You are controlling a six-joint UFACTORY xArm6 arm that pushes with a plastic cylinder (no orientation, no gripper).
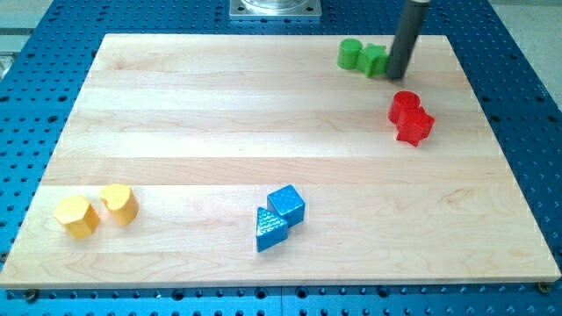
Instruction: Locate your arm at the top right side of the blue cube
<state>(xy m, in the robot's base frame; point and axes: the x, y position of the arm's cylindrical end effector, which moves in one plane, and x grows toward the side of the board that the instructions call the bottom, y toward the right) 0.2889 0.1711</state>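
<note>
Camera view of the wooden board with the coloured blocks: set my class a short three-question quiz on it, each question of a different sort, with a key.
1. True or false: my tip touches the blue cube.
2. Which blocks lie nearest my tip? A) the yellow blocks B) the green blocks C) the red blocks
3. Fill in: the blue triangular block sits against the blue cube on its lower ____ side in the view.

Key: 1. False; my tip is far off, near the view's top right. 2. B; my tip stands right beside them, on their right. 3. left.
</note>
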